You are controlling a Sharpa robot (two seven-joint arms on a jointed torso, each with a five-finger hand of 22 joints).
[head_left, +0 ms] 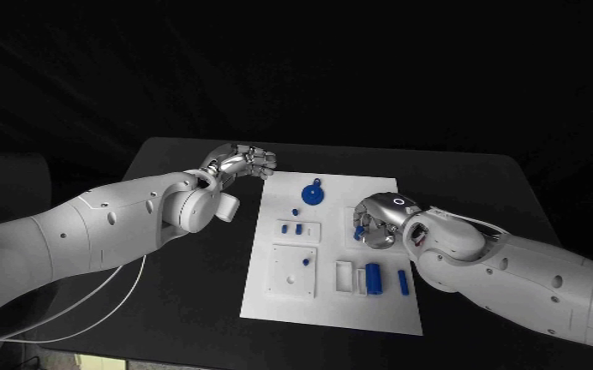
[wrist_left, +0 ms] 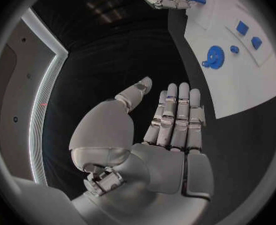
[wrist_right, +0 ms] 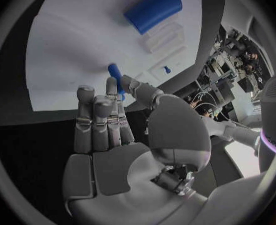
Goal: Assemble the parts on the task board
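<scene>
The white task board (head_left: 332, 301) lies mid-table. On it are a blue gear (head_left: 314, 192), small blue pieces (head_left: 291, 229), a thick blue cylinder (head_left: 372, 277) and a thin blue pin (head_left: 403, 281). My right hand (head_left: 378, 219) hovers over the board's right side and pinches a short blue peg (head_left: 358, 233) between thumb and finger; the right wrist view shows the hand (wrist_right: 112, 135), the peg (wrist_right: 115, 76) and the cylinder (wrist_right: 153, 10). My left hand (head_left: 242, 163) is beside the board's far left corner, over the black table, holding nothing; its fingers (wrist_left: 175, 115) are straight, with the gear (wrist_left: 213, 56) beyond them.
Two white raised blocks (head_left: 294, 269) sit on the board's left half, and a slotted holder (head_left: 344, 277) is beside the cylinder. A white cable (head_left: 86, 301) trails across the table under my left arm. The black table (head_left: 470, 190) extends around the board.
</scene>
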